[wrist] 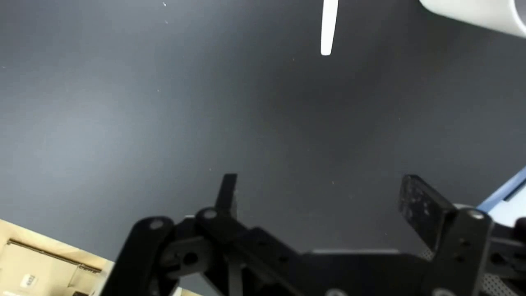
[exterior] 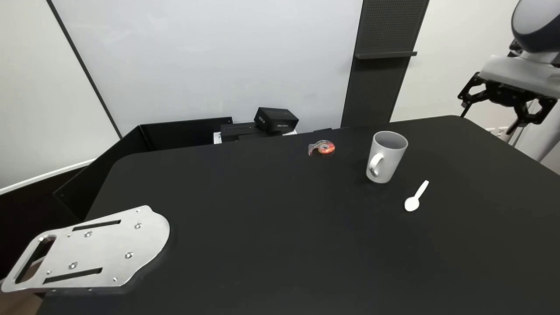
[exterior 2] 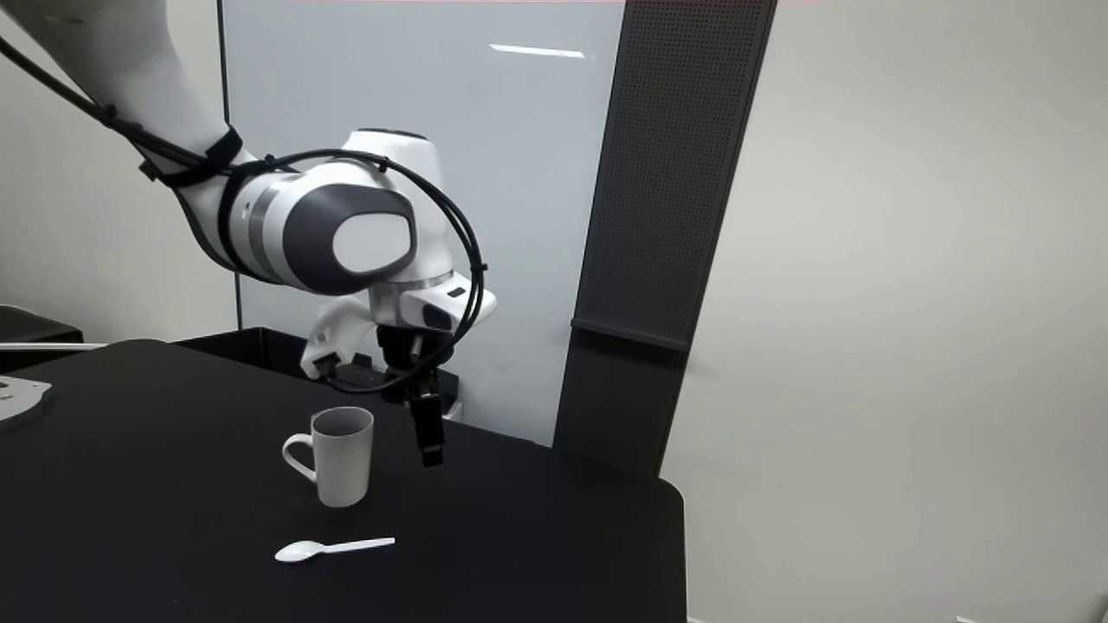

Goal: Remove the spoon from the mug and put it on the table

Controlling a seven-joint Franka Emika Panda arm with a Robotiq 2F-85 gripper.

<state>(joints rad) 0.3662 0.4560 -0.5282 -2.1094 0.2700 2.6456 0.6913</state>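
Beside the white mug [exterior 2: 344,463] lay the plastic spoon [exterior: 413,201], out! My Robotiq gripper [wrist: 319,185], spread wide, risked toppling the mug if swung low.

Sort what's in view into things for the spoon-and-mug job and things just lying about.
For the job:
mug, standing upright
table
spoon, lying on the table, out of the mug
end effector, open, holding nothing

Just lying about:
tape dispenser
grey plate
black boxes, beyond the table
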